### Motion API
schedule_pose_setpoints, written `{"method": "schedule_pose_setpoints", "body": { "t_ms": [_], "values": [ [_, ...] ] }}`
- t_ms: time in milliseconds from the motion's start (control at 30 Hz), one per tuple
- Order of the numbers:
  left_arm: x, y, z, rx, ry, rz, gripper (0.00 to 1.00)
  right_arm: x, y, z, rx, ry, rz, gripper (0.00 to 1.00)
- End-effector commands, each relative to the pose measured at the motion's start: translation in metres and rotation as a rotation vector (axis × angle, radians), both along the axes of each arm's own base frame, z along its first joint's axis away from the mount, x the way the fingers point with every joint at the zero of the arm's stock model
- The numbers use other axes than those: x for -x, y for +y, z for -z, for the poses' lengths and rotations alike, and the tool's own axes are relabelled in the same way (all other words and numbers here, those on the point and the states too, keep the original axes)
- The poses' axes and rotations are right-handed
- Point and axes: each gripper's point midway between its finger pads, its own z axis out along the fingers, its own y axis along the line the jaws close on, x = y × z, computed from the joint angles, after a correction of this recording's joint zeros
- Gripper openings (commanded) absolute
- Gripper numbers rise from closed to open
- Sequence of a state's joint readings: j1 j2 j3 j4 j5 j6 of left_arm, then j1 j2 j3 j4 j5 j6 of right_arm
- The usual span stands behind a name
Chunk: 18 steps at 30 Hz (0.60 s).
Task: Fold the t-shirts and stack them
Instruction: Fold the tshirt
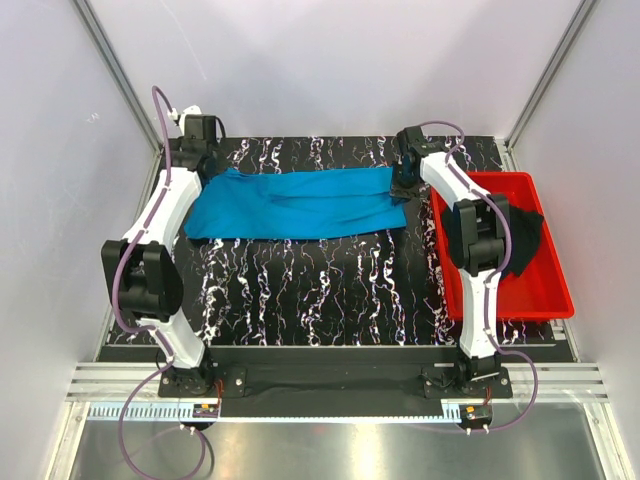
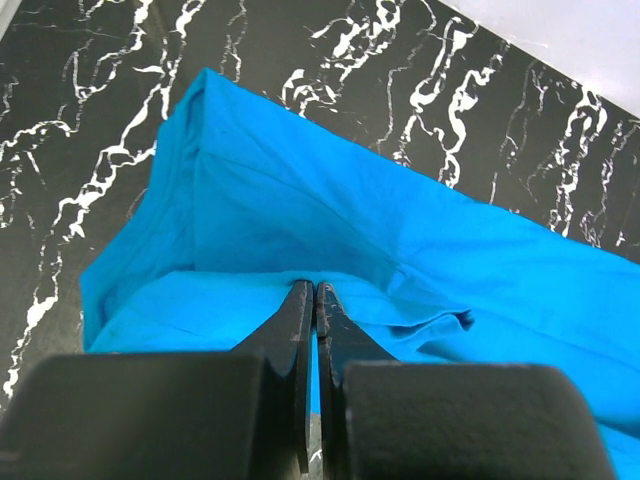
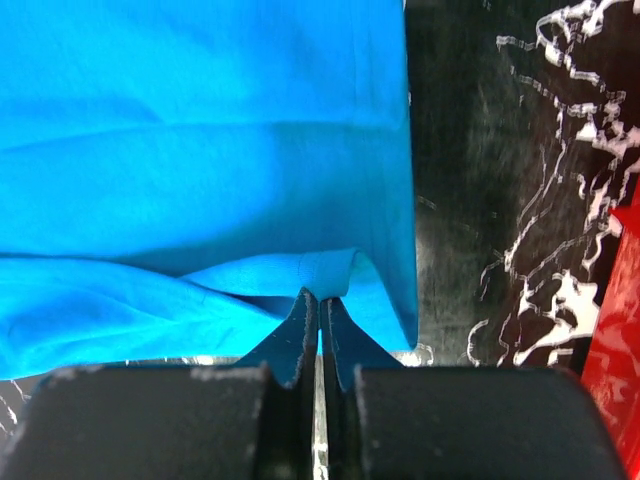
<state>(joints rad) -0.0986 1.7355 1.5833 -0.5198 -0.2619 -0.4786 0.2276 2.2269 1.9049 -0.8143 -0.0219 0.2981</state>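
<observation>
While the left gripper (image 2: 315, 290) and the right gripper (image 3: 320, 297) each pinch one end of the blue shirt (image 1: 300, 205), spread along the bench's (image 1: 320, 290) far edge, I would lift both ends level and together, keeping the cloth taut so the fold lands flat. The black shirt (image 1: 522, 232) lies in the red tray (image 1: 545, 295) at the right edge.
</observation>
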Motion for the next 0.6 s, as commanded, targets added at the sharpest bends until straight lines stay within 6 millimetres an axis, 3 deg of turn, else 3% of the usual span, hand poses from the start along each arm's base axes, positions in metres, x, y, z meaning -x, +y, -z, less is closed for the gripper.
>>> {"method": "schedule_pose_setpoints", "body": {
  "t_ms": [0,267,567],
  "values": [
    [-0.018,0.006,-0.032,0.002,-0.111,-0.015,0.00,-0.012,-0.003,-0.005,-0.010,-0.015,-0.013,0.03],
    [-0.016,0.022,-0.029,0.008,-0.117,-0.065,0.00,-0.023,-0.016,-0.002,-0.013,-0.023,0.017,0.06],
    [-0.031,0.019,-0.021,0.022,-0.095,-0.053,0.00,-0.034,-0.007,0.008,-0.058,-0.011,0.003,0.07]
  ]
}}
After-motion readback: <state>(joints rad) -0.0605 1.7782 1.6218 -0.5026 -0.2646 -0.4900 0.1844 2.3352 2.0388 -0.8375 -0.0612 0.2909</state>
